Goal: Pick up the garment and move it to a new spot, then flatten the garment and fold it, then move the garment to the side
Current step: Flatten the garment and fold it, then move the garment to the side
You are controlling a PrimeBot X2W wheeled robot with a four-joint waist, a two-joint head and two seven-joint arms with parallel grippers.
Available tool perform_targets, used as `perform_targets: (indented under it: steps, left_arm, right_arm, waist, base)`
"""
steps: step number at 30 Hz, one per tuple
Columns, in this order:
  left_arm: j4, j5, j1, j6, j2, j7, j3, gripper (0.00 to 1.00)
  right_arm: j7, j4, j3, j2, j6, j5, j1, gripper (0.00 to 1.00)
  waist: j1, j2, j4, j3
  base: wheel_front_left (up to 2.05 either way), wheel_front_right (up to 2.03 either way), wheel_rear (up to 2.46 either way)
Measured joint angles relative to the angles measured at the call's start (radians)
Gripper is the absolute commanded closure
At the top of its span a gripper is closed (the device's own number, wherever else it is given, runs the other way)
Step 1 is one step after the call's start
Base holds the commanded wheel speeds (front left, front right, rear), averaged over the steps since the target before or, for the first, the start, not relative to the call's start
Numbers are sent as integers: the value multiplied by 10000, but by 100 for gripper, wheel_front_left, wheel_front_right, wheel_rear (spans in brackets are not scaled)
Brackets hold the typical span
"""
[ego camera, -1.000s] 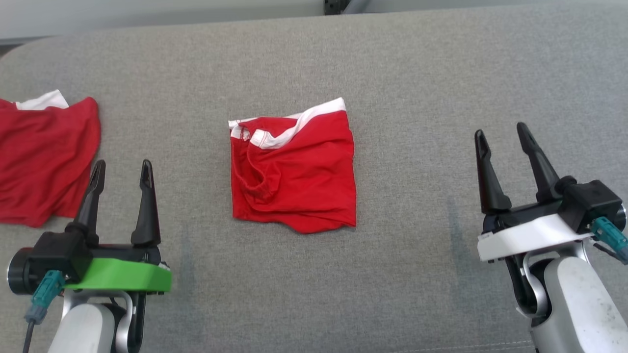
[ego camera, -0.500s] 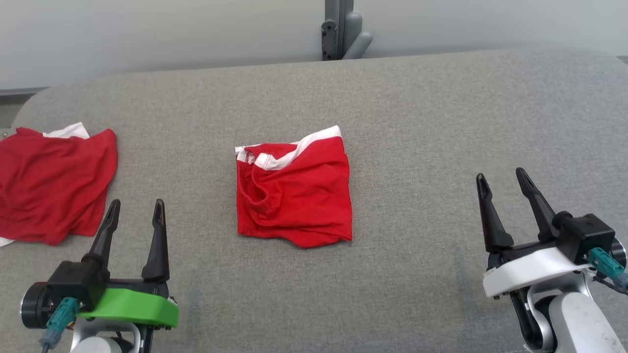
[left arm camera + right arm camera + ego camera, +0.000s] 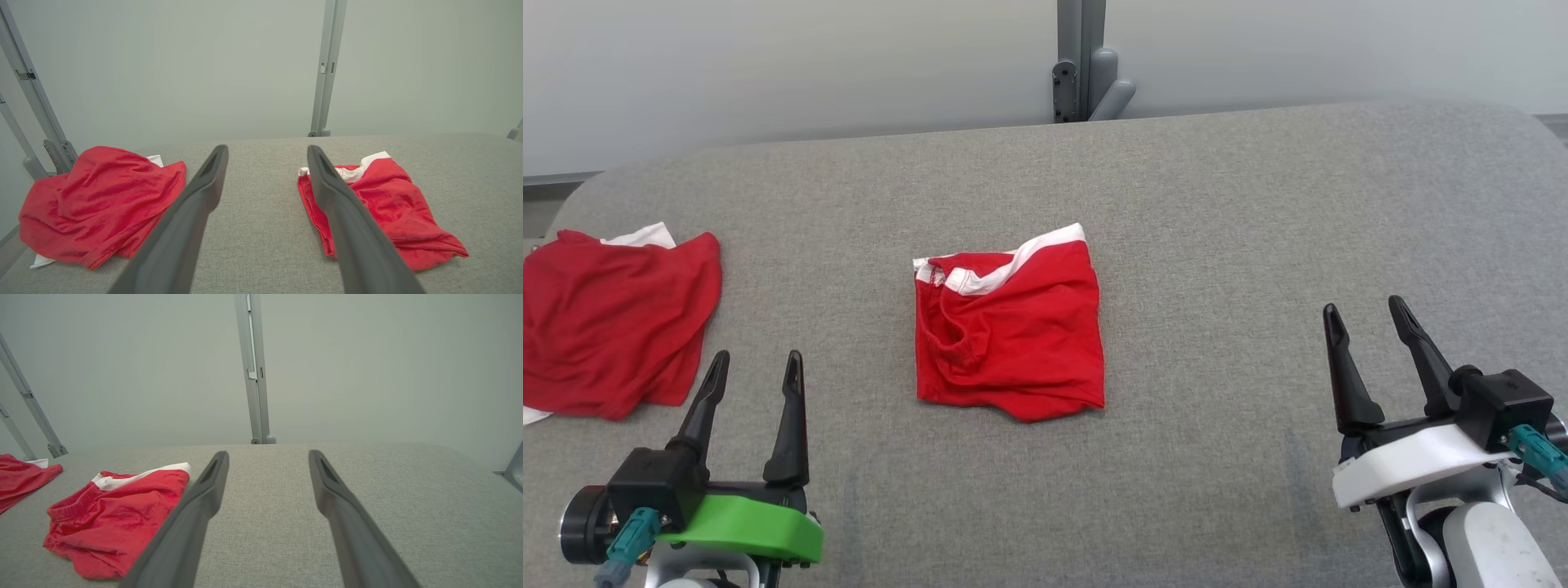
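Observation:
A folded red garment [image 3: 1011, 327] with a white trimmed edge lies in the middle of the grey padded table [image 3: 1225, 212]. The left wrist view has this garment [image 3: 388, 208] right of the fingers, and the right wrist view has the garment [image 3: 118, 522] at its left. My left gripper [image 3: 756, 366] hovers open at the lower left, short of the garment and well left of it. Far to the garment's right, my right gripper [image 3: 1365, 313] stands open over bare table. Nothing is between either pair of fingers.
A second red garment [image 3: 613, 322] lies crumpled at the table's left edge, its white part peeking out behind; the left wrist view shows this second garment [image 3: 102, 204] too. A grey metal post [image 3: 1082, 61] rises behind the table against a pale wall.
The head camera has tilted up, so the whole picture has slid down and the wall and post have come into view. Both grippers sit lower in the picture; the garments lie as before.

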Motion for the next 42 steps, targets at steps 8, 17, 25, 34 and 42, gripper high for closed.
perform_targets:
  steps: [8,17,25,34,42]
  left_arm:
    - [-52,-10,0,19,46,33,-27,0]
    - [-59,-73,-8,86,56,38,-90,0]
    - [-104,-73,-216,92,56,-2,-186,0]
    - [-4,-71,-1318,-180,-157,-311,-447,0]
    - [451,-27,-2164,-454,-512,-644,-700,0]
  right_arm:
    - [25,-4,-48,31,0,0,1,0]
    - [-19,27,-100,59,0,-2,0,0]
    - [29,201,-155,44,0,15,-51,0]
    - [219,1406,882,-63,0,219,-1328,0]
    - [196,3536,2385,81,0,775,-2757,0]
  waist:
    - [0,0,0,52]
    - [0,0,36,108]
    - [0,0,213,247]
    - [0,0,799,1006]
    - [0,0,1504,1858]
  base:
    - [0,0,0]
    - [0,0,0]
    - [0,0,0]
    - [0,0,0]
    - [0,0,0]
